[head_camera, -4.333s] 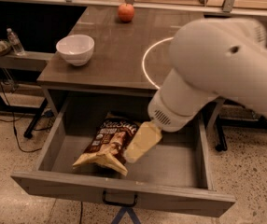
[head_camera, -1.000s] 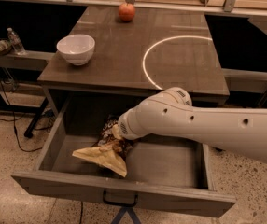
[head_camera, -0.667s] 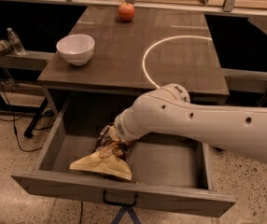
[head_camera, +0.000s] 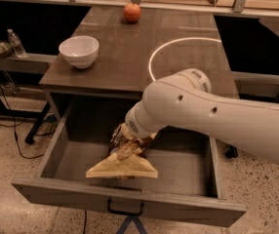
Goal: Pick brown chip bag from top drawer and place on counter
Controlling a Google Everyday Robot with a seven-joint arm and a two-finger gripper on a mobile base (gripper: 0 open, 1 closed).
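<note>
We see the counter [head_camera: 120, 62] above the open top drawer [head_camera: 129, 204]. Our gripper [head_camera: 126, 143] hangs in the drawer's middle, clamped on the upper end of the brown chip bag [head_camera: 122, 168]. A white bowl [head_camera: 79, 50] stands on the counter's left, with an apple [head_camera: 132, 12] farther back.

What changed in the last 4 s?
The white arm swung down into the wide grey wooden drawer; its pincer closed on the crinkled dark-brown chip bag, tipping it up, tan side out. The round white bowl and red apple on the glossy grey-brown counter stayed put; drawer still open.
</note>
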